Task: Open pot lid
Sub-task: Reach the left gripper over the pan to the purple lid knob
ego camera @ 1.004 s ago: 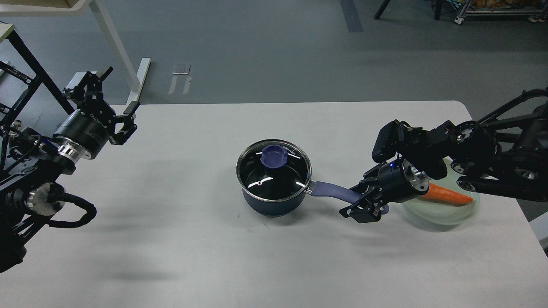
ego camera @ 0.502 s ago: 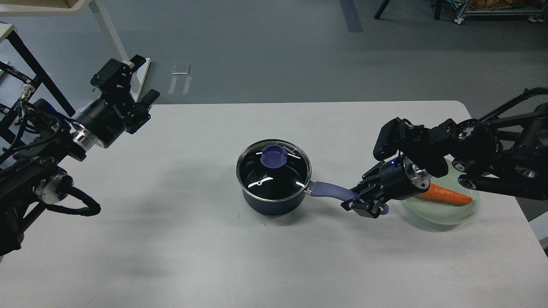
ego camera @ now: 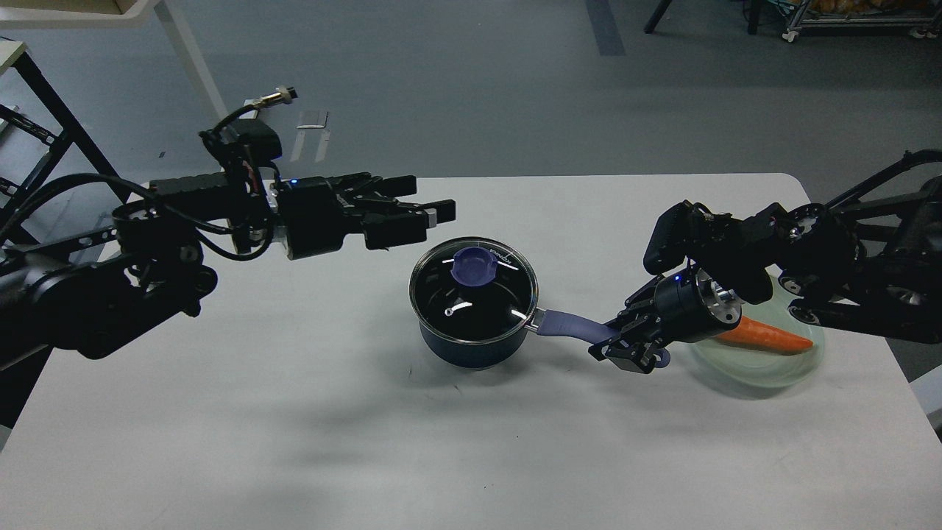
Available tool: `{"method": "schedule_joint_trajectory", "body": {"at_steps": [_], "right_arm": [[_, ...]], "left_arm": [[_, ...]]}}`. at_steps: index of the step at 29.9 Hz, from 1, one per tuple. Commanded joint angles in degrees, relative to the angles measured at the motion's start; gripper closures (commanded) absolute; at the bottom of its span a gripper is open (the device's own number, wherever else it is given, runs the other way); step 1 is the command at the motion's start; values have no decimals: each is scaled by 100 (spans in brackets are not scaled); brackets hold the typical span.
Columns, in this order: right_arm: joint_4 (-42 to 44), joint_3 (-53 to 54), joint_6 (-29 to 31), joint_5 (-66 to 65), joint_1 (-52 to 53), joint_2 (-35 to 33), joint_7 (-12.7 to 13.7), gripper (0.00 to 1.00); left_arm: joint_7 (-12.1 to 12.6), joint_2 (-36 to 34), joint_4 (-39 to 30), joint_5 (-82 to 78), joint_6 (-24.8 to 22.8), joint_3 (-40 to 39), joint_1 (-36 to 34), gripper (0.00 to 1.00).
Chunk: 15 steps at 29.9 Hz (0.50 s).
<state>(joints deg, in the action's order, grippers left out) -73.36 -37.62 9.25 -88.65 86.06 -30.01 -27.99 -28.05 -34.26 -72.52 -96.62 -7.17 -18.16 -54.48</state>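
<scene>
The dark blue pot stands at the table's middle, its long blue-purple handle pointing right. The clear glass pot lid with its blue-purple knob sits closed on the pot. My right gripper is shut on the far end of the pot handle. My left gripper is open and empty. It hovers just up and to the left of the lid, its fingers pointing right, apart from the knob.
A pale green glass plate with an orange carrot lies right of the handle, partly under my right arm. The white table ends in a rounded corner at the back right. Table legs stand on the floor at the back left.
My left arm has swung from the table's far left edge to the right, close to the lid. My right gripper has closed on the handle end, and the pot has shifted slightly.
</scene>
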Motion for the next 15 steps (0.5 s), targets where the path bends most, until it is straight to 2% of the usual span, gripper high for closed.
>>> {"method": "schedule_joint_trajectory", "body": {"at_steps": [1, 5, 10, 15], "right_arm": [[-3, 0, -2, 6, -1, 4, -1, 69], [-3, 0, 7, 6, -10, 4, -1, 69], [-3, 0, -2, 6, -36, 30, -1, 69], [-3, 0, -2, 6, -45, 39, -1, 69]], "left_arm": [[5, 279, 281, -813, 505, 786, -528, 1], [5, 700, 834, -1086, 910, 1578, -924, 1], [5, 1122, 1433, -1394, 963, 1667, -942, 1], [5, 1281, 1583, -1438, 972, 1834, -881, 1]]}}
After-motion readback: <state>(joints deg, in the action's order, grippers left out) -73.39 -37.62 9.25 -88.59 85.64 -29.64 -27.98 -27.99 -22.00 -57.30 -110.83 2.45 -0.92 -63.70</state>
